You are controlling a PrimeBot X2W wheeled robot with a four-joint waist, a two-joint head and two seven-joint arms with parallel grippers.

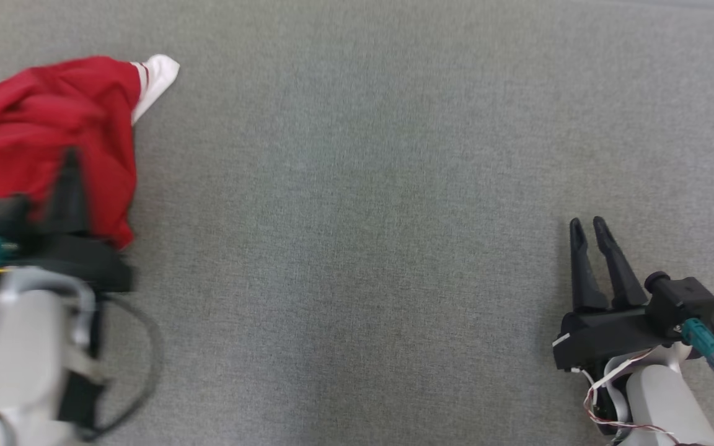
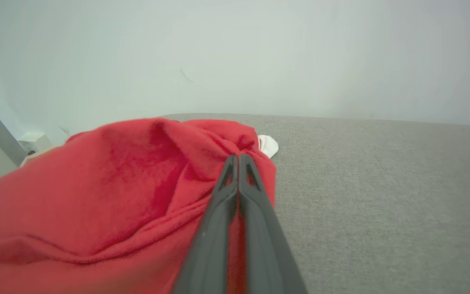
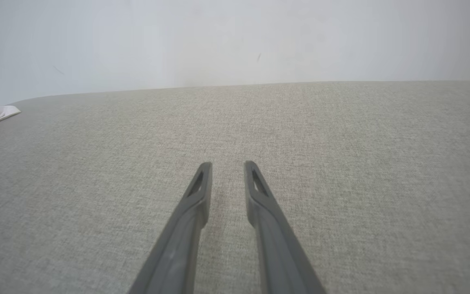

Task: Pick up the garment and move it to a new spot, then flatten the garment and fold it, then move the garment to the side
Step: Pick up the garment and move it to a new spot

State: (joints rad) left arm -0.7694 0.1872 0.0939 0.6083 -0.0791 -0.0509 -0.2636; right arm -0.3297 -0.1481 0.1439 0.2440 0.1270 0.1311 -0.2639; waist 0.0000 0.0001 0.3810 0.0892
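Near right: right gripper sat over grey fabric surface, fingers narrowly apart, nothing between them. Near left: left gripper, blurred in head view, had fingers pressed together, pinched on red cloth. Beyond it, far left: garment lay bunched in red heap. Farthest: its white, red-striped cuff rested on surface, pointing right.

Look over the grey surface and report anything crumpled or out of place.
The red fabric garment with a white striped cuff lies bunched at the left edge of the grey fabric surface, not flat.
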